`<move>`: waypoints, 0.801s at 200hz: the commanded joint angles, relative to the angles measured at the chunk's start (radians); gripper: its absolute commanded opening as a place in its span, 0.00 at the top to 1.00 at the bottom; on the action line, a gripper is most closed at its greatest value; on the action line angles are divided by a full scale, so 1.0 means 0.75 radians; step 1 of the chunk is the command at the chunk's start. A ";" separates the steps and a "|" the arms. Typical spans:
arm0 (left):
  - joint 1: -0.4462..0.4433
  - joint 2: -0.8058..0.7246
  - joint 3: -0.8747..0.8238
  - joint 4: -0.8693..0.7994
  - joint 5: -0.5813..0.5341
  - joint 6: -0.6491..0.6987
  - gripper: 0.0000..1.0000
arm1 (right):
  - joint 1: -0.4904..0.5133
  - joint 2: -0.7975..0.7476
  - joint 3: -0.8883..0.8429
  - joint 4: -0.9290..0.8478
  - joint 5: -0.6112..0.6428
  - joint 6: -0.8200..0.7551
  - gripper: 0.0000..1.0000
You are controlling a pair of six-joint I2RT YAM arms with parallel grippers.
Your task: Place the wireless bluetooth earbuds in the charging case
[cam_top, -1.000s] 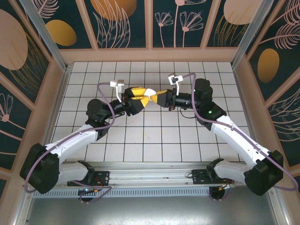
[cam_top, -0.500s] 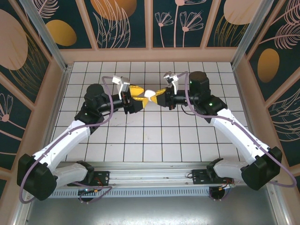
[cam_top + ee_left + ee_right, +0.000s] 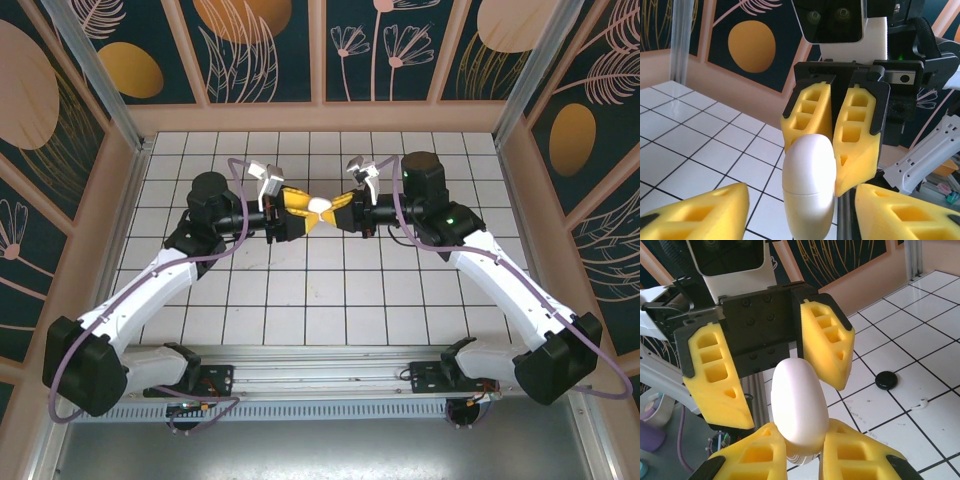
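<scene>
We find the left arm (image 3: 150, 290) and the right arm (image 3: 500, 285) raised over the tiled table (image 3: 400, 300), meeting nose to nose above its far half. Compared with a second ago, the left arm has swung its upper joint further across the table. Both wrists have drawn in, so the two claws face each other more squarely. The right claw (image 3: 342, 205) is unchanged: its jaws are clamped narrowly on one end of the case (image 3: 807, 180), a white egg-shaped shell held in mid-air. The left claw (image 3: 298, 204) is what has altered. Its jaws have narrowed and now stand one on each side of the free end of the case, with a gap showing on both sides and nothing in their hold. The seam around the case reads as closed. We judge this narrowing to be the start of a second grip, meant to take the case over from the right claw. On the tiles below lie a black disc (image 3: 886, 380) and, near it, one small whitish earbud (image 3: 923, 403), well apart from the case. Insertion has not begun, and the lid must open first.
</scene>
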 commanded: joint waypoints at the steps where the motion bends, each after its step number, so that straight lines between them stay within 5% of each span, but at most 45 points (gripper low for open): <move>1: 0.010 0.022 -0.013 0.085 0.057 -0.048 0.46 | -0.005 0.002 0.039 0.003 -0.058 -0.031 0.94; 40: 0.011 0.054 -0.002 0.085 0.081 -0.054 0.53 | -0.005 0.006 0.043 0.007 -0.062 -0.029 0.94; 93: 0.011 0.068 0.006 0.091 0.101 -0.051 0.85 | -0.005 0.015 0.051 0.013 -0.072 -0.021 0.92; 130: 0.010 0.041 -0.020 0.084 0.073 -0.020 0.90 | -0.005 -0.027 0.007 0.087 -0.018 0.015 0.62; 160: 0.011 0.008 -0.062 0.120 0.064 -0.020 0.92 | -0.005 -0.031 -0.013 0.123 -0.018 0.051 0.53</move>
